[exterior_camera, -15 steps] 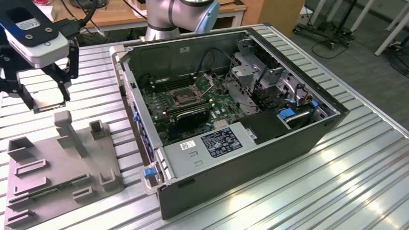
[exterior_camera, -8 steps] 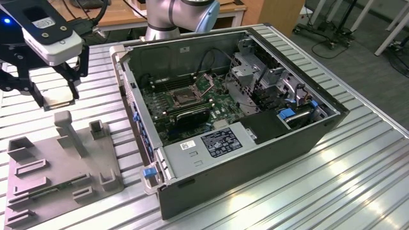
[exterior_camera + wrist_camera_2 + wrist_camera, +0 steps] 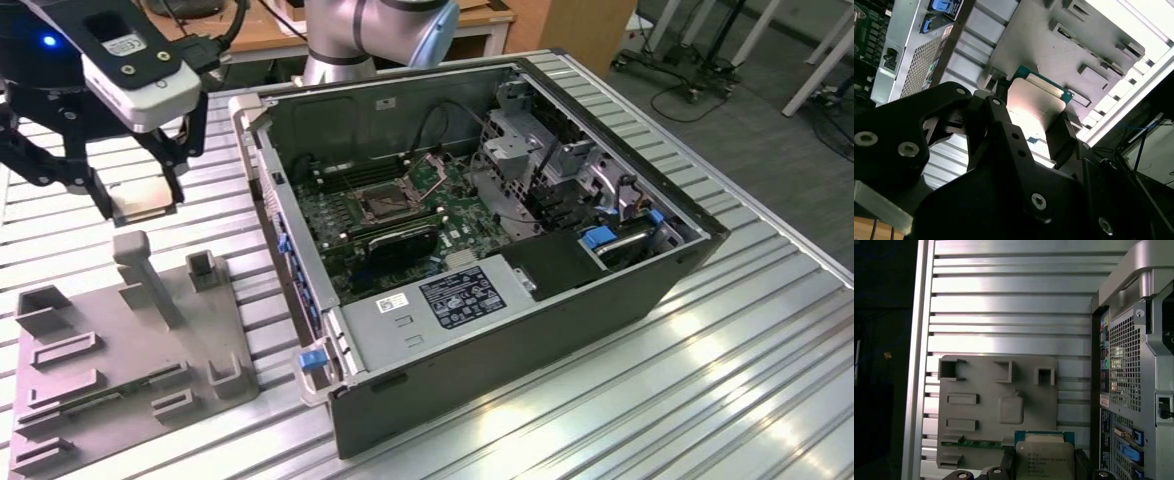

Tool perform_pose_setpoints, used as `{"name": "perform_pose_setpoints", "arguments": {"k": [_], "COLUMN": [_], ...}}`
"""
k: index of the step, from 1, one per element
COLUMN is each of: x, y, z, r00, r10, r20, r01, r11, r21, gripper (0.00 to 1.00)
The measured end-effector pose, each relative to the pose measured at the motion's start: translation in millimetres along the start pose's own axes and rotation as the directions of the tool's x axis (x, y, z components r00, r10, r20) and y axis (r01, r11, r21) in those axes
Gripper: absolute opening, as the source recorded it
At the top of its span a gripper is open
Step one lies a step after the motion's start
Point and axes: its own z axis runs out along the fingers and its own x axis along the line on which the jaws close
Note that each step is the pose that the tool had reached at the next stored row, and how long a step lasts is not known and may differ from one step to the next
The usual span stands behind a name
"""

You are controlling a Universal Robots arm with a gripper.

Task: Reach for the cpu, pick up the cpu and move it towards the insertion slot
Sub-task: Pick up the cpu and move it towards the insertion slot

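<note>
- Gripper (image 3: 142, 200): clamped on the cpu (image 3: 147, 195), above the fixture plate (image 3: 127, 340).
- Printed lines on its metal face (left unread).
- Insertion slot (image 3: 387, 205): well apart from the fixture plate, inside the case (image 3: 534, 340).

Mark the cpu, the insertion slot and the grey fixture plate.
cpu (image 3: 1044, 462): first wrist view, metal face.
insertion slot (image 3: 379, 203): exterior view, dark centre.
grey fixture plate (image 3: 986, 412): first wrist view, bare top surface.
</note>
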Motion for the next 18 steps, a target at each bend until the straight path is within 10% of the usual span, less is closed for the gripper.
{"name": "perform_pose_setpoints", "arguments": {"k": [18], "x": [-26.5], "y": [-0.7], "z": [0.0], "r00": [1.0000], "r10": [0.001], "r20": [0.0000], "r01": [-0.001], "r11": [1.0000], "r21": [0.0000], "gripper": [0.54]}}
